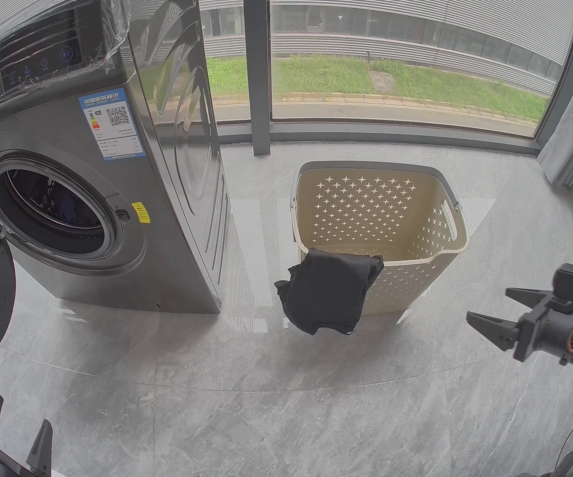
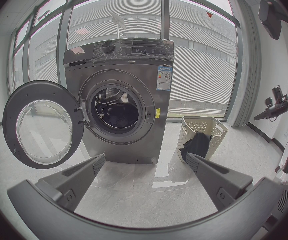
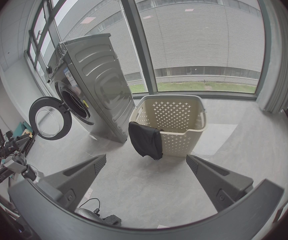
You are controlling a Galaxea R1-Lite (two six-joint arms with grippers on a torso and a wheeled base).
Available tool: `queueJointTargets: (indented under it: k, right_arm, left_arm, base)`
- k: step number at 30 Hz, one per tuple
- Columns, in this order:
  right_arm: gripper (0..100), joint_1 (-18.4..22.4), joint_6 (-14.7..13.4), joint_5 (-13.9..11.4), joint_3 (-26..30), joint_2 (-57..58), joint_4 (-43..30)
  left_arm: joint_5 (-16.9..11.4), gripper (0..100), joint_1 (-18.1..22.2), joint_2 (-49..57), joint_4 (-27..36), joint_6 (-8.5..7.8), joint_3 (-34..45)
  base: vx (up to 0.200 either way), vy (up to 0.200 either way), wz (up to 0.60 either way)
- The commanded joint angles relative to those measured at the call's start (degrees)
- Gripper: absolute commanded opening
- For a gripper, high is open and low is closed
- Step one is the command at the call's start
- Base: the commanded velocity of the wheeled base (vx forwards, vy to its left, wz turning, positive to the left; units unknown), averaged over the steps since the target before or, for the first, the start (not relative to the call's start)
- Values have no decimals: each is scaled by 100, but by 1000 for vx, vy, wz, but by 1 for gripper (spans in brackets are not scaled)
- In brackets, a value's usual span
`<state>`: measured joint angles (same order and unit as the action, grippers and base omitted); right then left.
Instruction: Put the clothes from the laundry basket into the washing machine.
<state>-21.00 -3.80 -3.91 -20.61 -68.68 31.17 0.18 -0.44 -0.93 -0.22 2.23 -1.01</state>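
one garment (image 1: 327,291), one laundry basket (image 1: 366,214)

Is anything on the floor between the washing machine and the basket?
No. The head view shows only bare floor between the washer and the basket, which has a black cloth draped over its near rim.

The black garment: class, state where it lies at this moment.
In the head view's centre, the black garment hangs over the near rim of the laundry basket, at the corner toward the washing machine on the robot's left.
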Motion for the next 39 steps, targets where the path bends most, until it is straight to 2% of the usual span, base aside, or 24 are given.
queueJointTargets:
  k: [1,4,10,17,19,30,36,37,39]
  right_arm:
    - [100,-492,-217,-4,-364,-2334,1163]
    - [100,-519,-235,-4,-382,-2439,1251]
    - [100,-668,-252,172,-575,-3011,1453]
    - [100,-861,-613,268,-883,-3582,1462]
    - [100,-879,-709,374,-1050,-3854,1462]
    - [100,-861,-745,585,-1568,-4522,1488]
    - [100,-870,-815,637,-1815,-4979,1822]
    - [100,-844,-806,769,-1920,-5138,1910]
    - [100,-826,-797,822,-2008,-5243,1945]
  left_arm:
    - [-1,100,0,93,-4,-3,101]
    - [-1,100,0,93,-4,-3,101]
    - [-1,100,0,93,-4,5,101]
    - [-1,100,-9,93,-4,5,101]
    - [-1,100,-9,93,-4,5,101]
    - [-1,100,-9,93,-4,14,101]
    - [-1,100,-9,93,-4,5,101]
    - [-1,100,-9,93,-4,5,101]
    - [-9,100,0,93,-4,-3,101]
  base:
    - [0,0,0]
    - [67,0,0]
    - [67,0,0]
    - [0,0,0]
    - [0,0,0]
    - [0,0,0]
    - [0,0,0]
    - [0,0,0]
    - [0,0,0]
